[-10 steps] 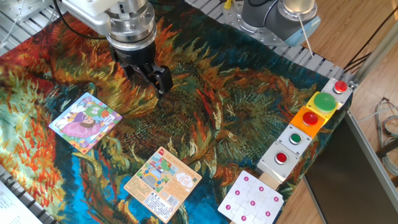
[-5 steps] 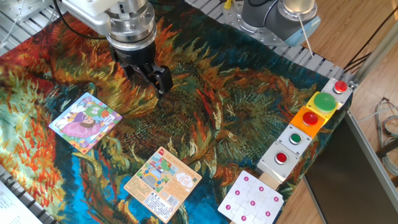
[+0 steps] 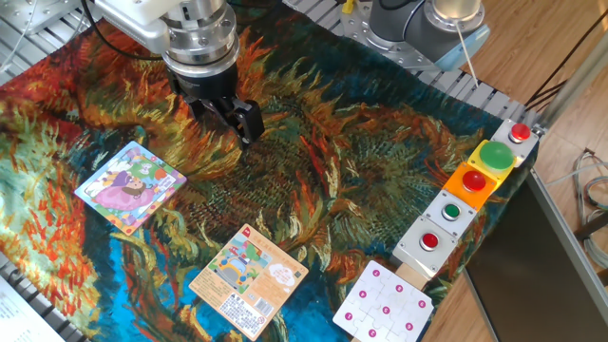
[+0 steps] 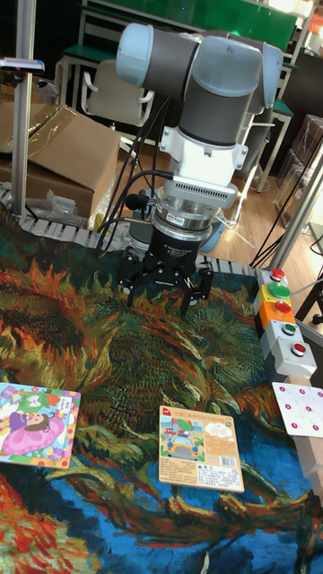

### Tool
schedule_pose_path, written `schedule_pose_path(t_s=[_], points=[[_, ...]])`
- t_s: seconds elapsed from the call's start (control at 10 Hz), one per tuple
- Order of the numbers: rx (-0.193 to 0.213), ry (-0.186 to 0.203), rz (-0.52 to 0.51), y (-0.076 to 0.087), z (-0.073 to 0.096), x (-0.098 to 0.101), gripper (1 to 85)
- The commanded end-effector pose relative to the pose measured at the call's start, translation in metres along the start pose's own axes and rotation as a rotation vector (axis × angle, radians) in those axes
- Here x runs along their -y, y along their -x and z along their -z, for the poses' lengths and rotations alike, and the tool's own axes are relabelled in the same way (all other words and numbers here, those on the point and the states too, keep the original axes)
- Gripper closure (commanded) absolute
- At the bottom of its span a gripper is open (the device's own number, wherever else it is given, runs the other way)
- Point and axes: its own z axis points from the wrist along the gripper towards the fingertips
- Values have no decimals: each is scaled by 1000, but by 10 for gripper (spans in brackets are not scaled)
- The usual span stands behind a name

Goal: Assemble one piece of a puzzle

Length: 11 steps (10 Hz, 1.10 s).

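The puzzle (image 3: 130, 186) is a small square cartoon jigsaw showing a figure in a pink-purple dress. It lies flat on the patterned cloth at the left, and the tall fixed view shows the puzzle (image 4: 36, 423) at its left edge. My gripper (image 3: 228, 122) hangs above the cloth, behind and to the right of the puzzle and well apart from it. In the tall fixed view the gripper (image 4: 164, 296) is open, its black fingers (image 4: 199, 292) spread with nothing between them.
A tan-orange card (image 3: 249, 275) with printed text lies near the front, and a white card with pink dots (image 3: 383, 304) at the front right. A button box (image 3: 470, 190) with red, green and orange buttons lines the right edge. Cardboard boxes (image 4: 63, 152) stand behind the table.
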Motion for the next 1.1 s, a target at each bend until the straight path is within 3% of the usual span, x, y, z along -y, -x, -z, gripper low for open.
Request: schedule_pose_path(t_s=[0.0,0.1,0.2,0.3,0.4,0.5,0.6,0.7,0.8,1.0], points=[[212,40,282,53,5,-22,843],[216,28,177,55,3,-20,843],[229,41,93,60,1,-29,843],[279,39,51,74,4,-32,843],[280,43,44,75,5,-35,843],[281,76,32,75,6,-43,843],[305,78,92,80,8,-46,843],[333,44,203,87,8,-44,843],[300,25,274,79,5,-42,843],[230,52,359,62,-7,-51,843]])
